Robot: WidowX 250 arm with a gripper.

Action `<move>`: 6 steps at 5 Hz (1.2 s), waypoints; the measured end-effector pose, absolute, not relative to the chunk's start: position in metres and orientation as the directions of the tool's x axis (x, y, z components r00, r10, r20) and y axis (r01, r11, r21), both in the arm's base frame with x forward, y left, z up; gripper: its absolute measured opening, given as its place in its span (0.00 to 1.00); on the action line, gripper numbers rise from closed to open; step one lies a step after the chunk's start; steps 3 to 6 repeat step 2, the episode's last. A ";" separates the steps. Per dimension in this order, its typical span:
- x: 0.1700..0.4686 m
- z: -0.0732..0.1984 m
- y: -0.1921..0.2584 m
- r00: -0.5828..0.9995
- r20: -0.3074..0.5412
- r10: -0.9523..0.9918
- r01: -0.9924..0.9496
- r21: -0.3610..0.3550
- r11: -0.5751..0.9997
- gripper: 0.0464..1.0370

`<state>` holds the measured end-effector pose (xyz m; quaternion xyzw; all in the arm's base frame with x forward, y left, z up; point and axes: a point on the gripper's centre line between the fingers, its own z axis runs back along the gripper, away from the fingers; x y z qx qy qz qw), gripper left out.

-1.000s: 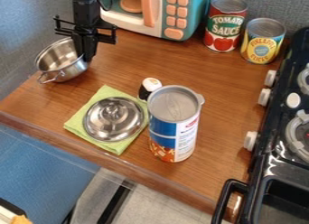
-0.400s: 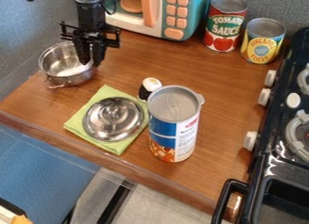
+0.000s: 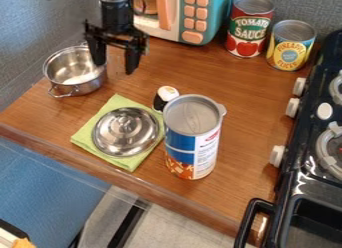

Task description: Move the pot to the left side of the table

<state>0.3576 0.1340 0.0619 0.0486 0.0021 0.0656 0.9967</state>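
Note:
The black gripper hangs at the upper left with its two fingers spread wide, open and with nothing between them. Beside it on the left is the silver metal pot, upright on the wooden table near the table's left side. The left finger overlaps the pot's right rim in the view; whether they touch I cannot tell. One handle of the pot points toward the front left.
A metal lid lies on a green cloth. A small black-and-white object and a tall can stand beside it. Toy microwave and two food cans are at the back, a stove at right.
The gripper has opened and shifted right, away from the pot's middle. The pot has turned a little and sits slightly to the right of its earlier spot.

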 end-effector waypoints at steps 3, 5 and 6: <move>0.359 0.065 0.128 0.995 0.011 0.099 -0.100 0.117 0.988 0.96; 0.359 0.065 0.128 0.995 0.011 0.099 -0.100 0.117 0.988 0.96; 0.359 0.065 0.128 0.995 0.011 0.099 -0.100 0.117 0.988 0.96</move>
